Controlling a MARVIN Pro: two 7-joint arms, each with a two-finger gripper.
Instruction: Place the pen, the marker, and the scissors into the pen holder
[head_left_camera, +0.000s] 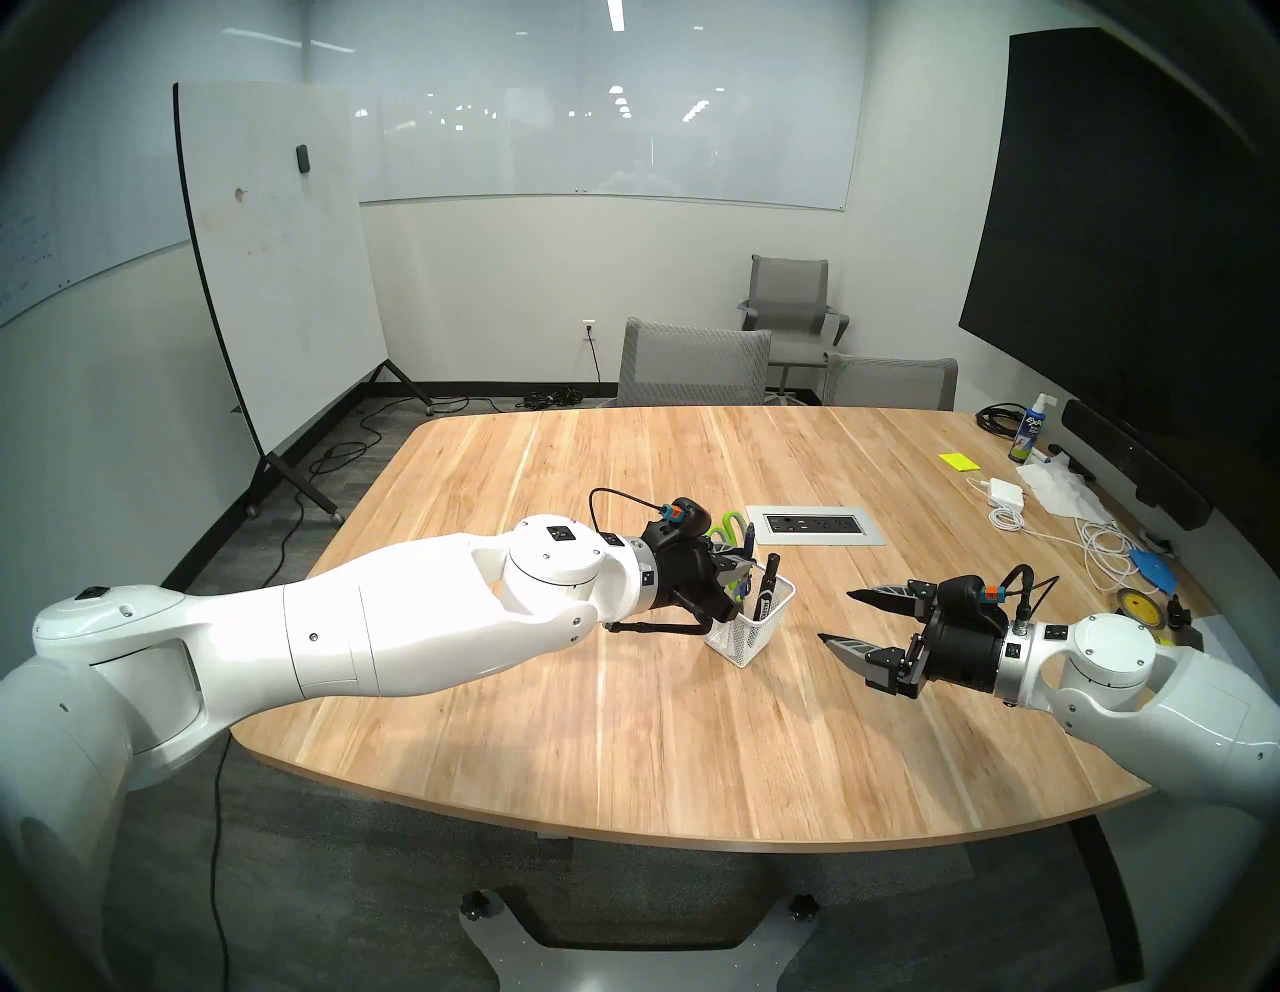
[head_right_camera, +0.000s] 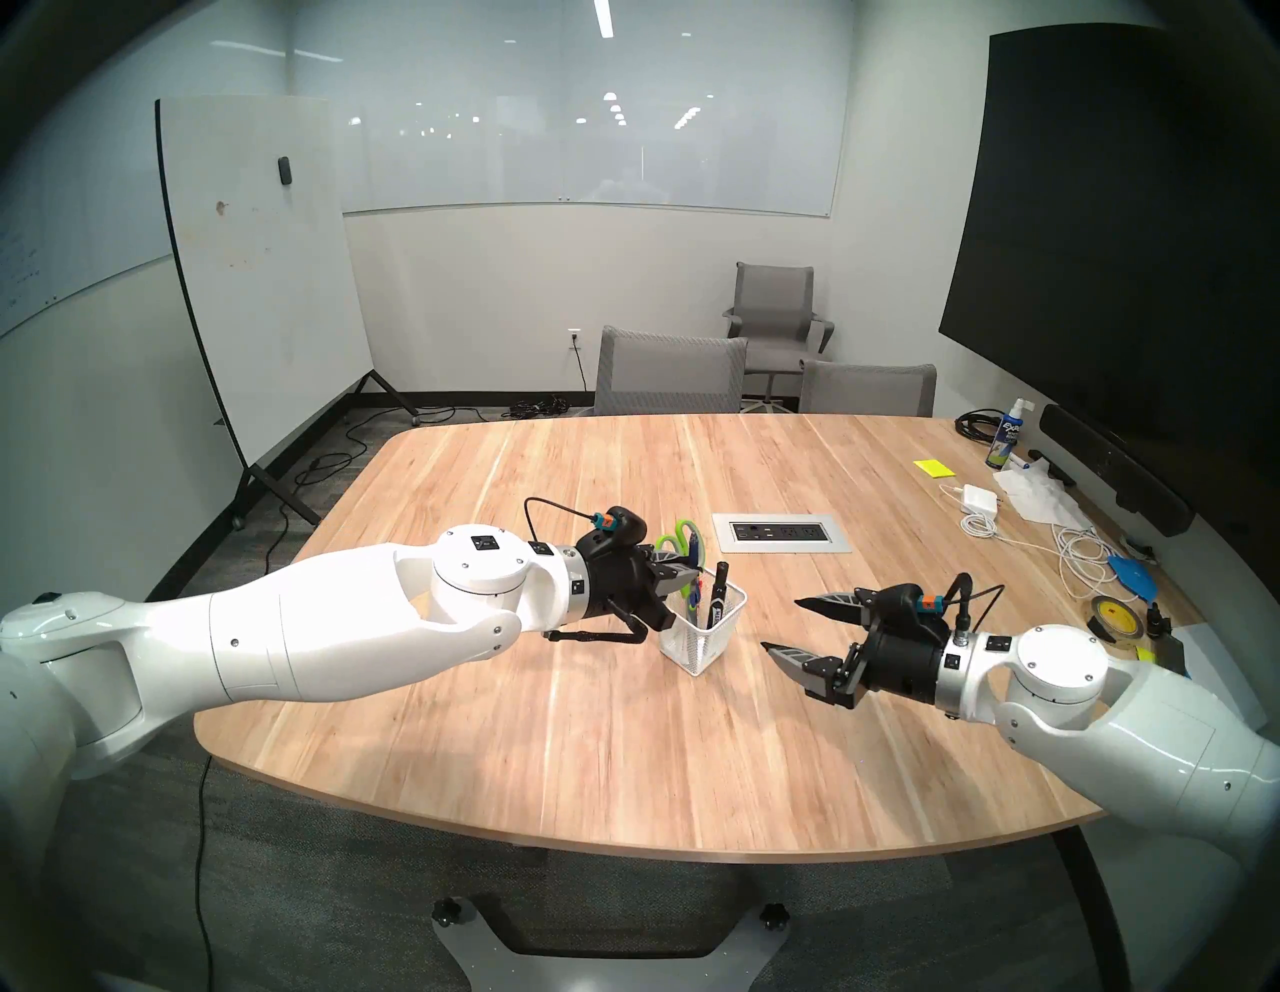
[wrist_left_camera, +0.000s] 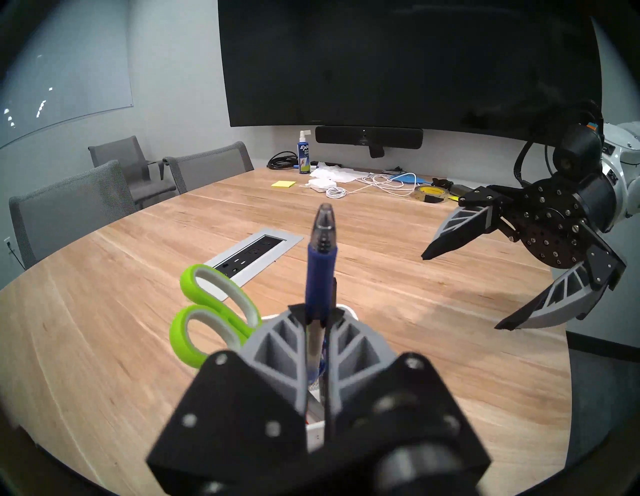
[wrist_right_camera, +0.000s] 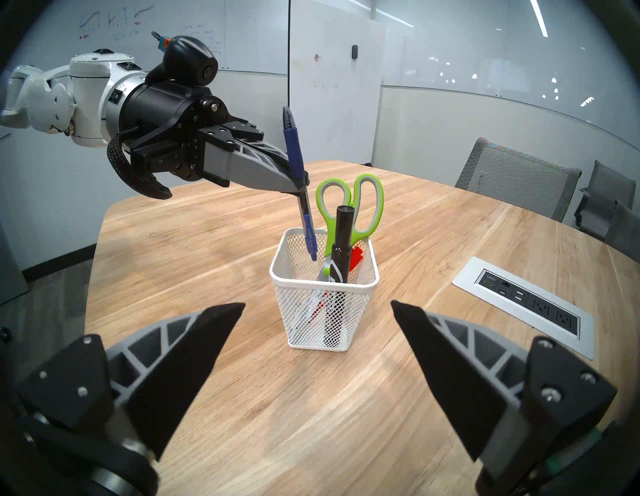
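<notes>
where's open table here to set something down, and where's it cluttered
Bare wood runs along the near table edge, in front of the pen holder and both arms, and across the far half behind the power outlet panel. Crowded: the right edge, with cables, tape roll, spray bottle; and around the holder, where the left gripper holds the pen.

I am in an office meeting room. My arms reach over a big wooden conference table (head_left_camera: 623, 693) with a power outlet panel (head_left_camera: 815, 525) set into it. Grey mesh chairs (head_left_camera: 692, 364) stand at twelve o'clock, a rolling whiteboard (head_left_camera: 277, 263) at ten, a large dark wall screen (head_left_camera: 1122, 242) at two (a whiteboard cleaner bottle (head_left_camera: 1027, 435) sits beneath it).
</notes>
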